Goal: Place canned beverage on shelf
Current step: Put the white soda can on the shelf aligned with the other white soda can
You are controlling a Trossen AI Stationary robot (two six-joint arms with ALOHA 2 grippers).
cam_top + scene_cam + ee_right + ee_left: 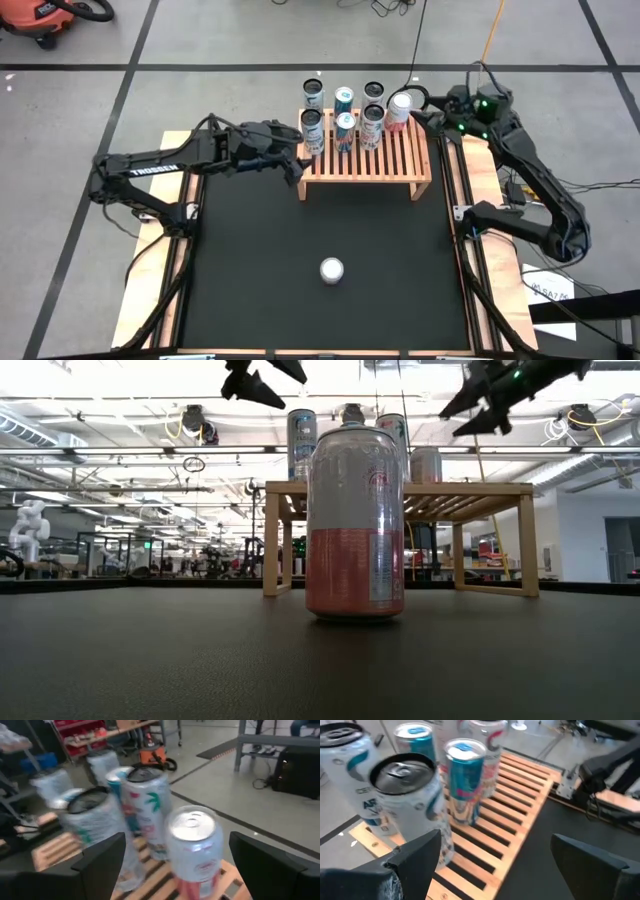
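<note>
A pink-and-white can stands upright on the black mat, close to the low camera. The light-wood slatted shelf stands at the mat's far edge, with several cans upright along its far half. My right gripper hovers open just off the shelf's far right corner. A white-and-red can on that corner stands ahead of it, between the lines of its fingers and apart from them. My left gripper hovers open at the shelf's left end, beside a black-topped can.
The shelf's near half shows bare slats. Black mat lies open around the lone can. Wooden table borders run along the mat's left and right sides. An orange vacuum and cables lie on the floor beyond.
</note>
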